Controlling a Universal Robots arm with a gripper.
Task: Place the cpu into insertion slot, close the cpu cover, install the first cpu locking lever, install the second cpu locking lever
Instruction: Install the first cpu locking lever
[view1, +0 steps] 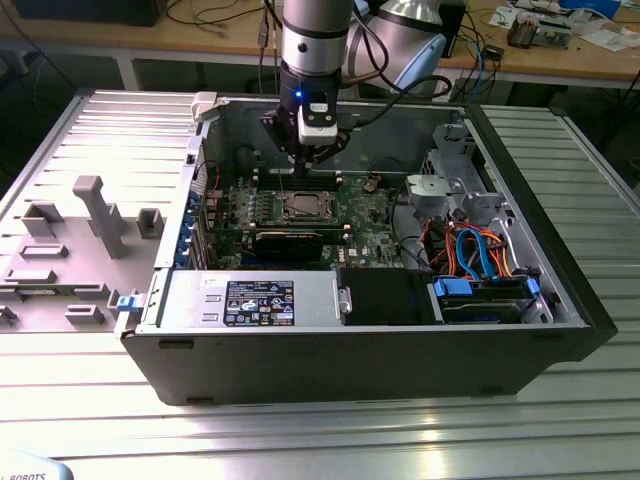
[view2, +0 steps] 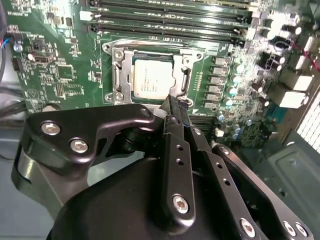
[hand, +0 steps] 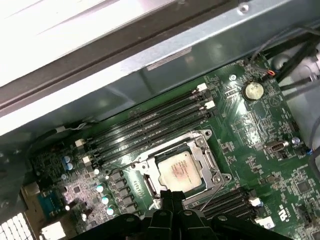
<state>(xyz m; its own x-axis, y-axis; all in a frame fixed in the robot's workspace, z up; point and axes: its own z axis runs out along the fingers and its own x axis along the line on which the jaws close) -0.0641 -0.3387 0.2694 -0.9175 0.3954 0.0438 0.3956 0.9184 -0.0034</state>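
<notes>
The black gripper looms closest in the second wrist view. Its two fingers are drawn narrow, tips together, with nothing visible between them. They hang at the near edge of the insertion slot on the green motherboard. One cpu lies flat in that slot, its dull metal top facing up. It is square, so no side runs longer, and its edges line up with the four long black memory slots. One cpu cover frames it, apparently lying down around it. The fingertips hide the slot's near edge in both wrist views, and the thin locking levers are hard to make out. In the exterior view, the arm reaches down into one open computer case.
</notes>
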